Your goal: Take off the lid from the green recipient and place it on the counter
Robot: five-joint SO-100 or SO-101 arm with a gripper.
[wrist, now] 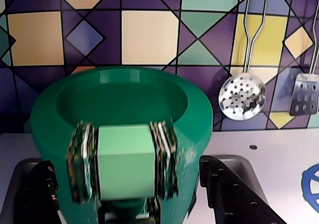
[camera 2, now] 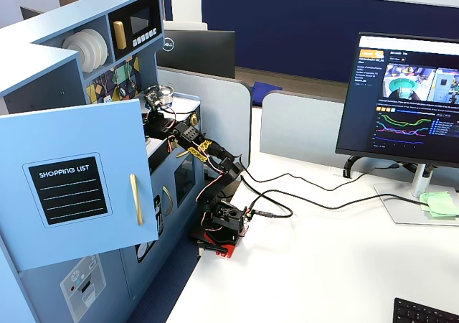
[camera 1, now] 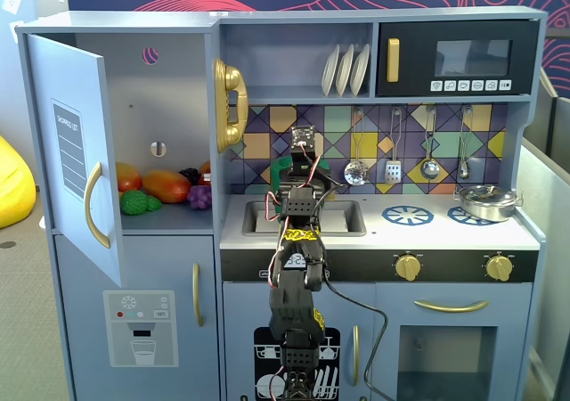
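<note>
The green recipient (wrist: 124, 104) fills the wrist view, upright in the sink, with its ribbed strip and a light green block (wrist: 124, 167) facing me. Its top shows as a dark green round hollow. No lid with a knob shows in any view. My gripper (wrist: 127, 164) is open, with one black jaw low on each side of the recipient and not closed on it. In a fixed view the arm (camera 1: 298, 241) reaches over the sink (camera 1: 343, 216) and hides most of the recipient; a green sliver (camera 1: 326, 167) shows beside the gripper (camera 1: 307, 165).
A skimmer (wrist: 242, 97) and a spatula (wrist: 304, 94) hang on the tiled back wall to the right. A silver pot (camera 1: 485, 202) sits on the right burner; the left burner (camera 1: 408, 214) is bare. The cupboard door (camera 1: 76, 151) stands open at the left.
</note>
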